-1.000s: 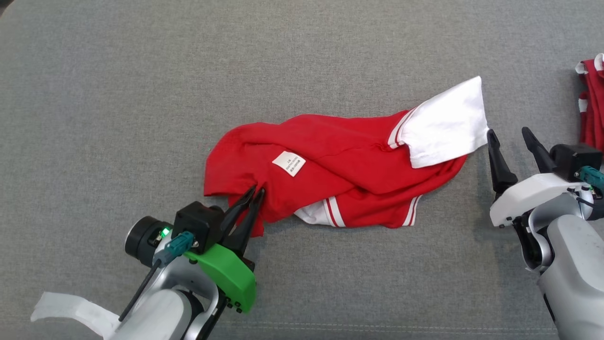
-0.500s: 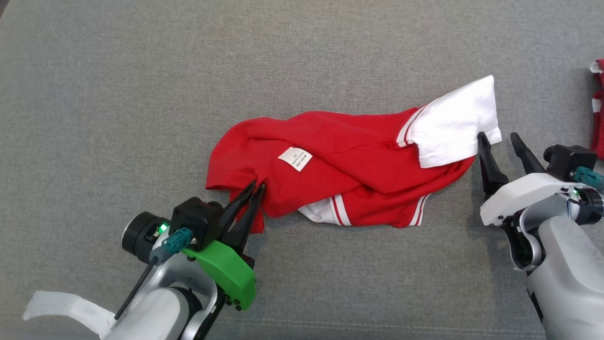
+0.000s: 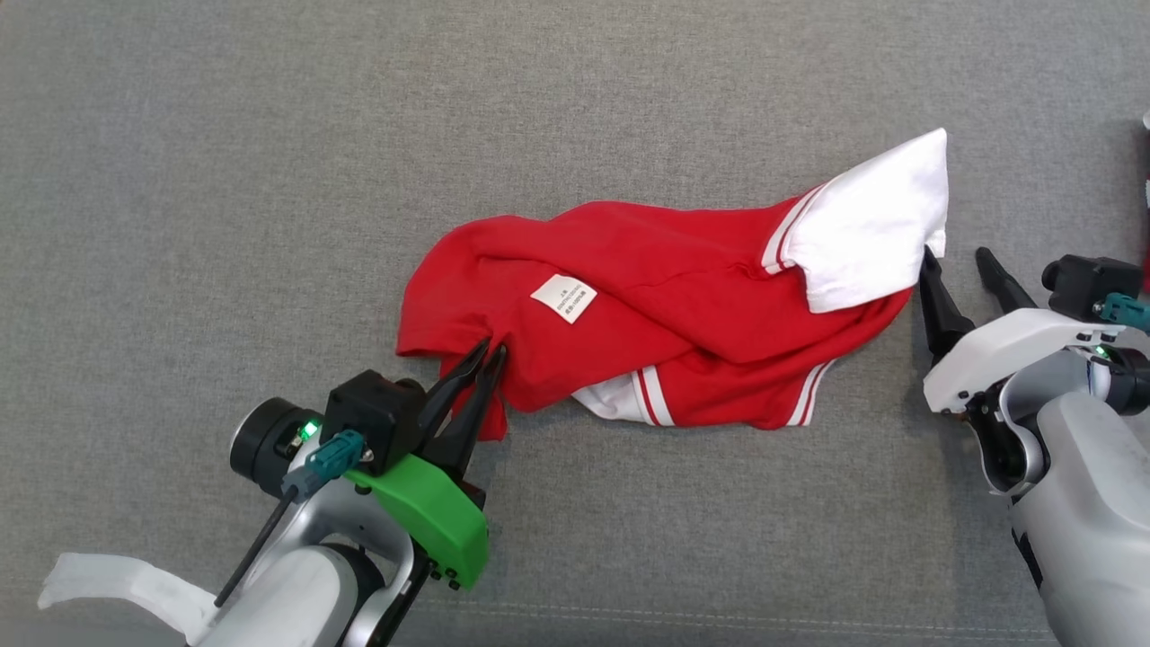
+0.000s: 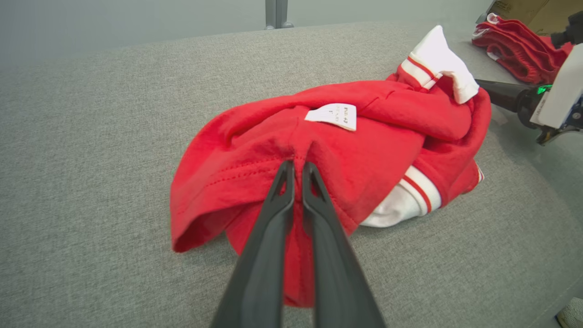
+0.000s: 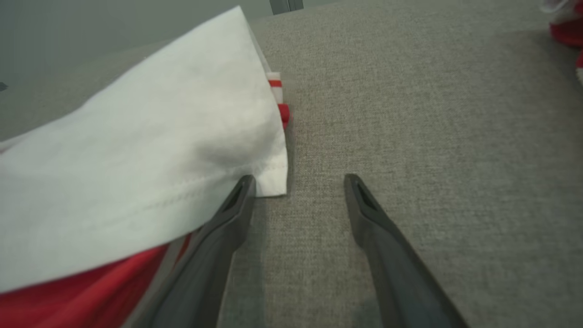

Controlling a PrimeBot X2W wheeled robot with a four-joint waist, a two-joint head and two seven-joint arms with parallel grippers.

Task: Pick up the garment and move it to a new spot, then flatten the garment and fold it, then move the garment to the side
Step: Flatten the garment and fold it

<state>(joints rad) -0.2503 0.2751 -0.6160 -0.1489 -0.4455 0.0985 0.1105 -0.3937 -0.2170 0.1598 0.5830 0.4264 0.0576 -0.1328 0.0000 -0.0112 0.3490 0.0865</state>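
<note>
Garment (image 3: 665, 350) lies crumpled on the grey cushion (image 3: 269, 180). Your left gripper (image 3: 493, 349) is pinched on its near-left hem; right gripper (image 3: 954, 254) gapes empty at its right end, just touching the white sleeve (image 3: 876, 220). Get that sleeve hem between the jaws before closing. Red pile (image 4: 519, 45) past the garment's right: steer clear.

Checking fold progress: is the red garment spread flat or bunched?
Bunched: the red garment lies crumpled in overlapping folds, its white part flipped over.
</note>
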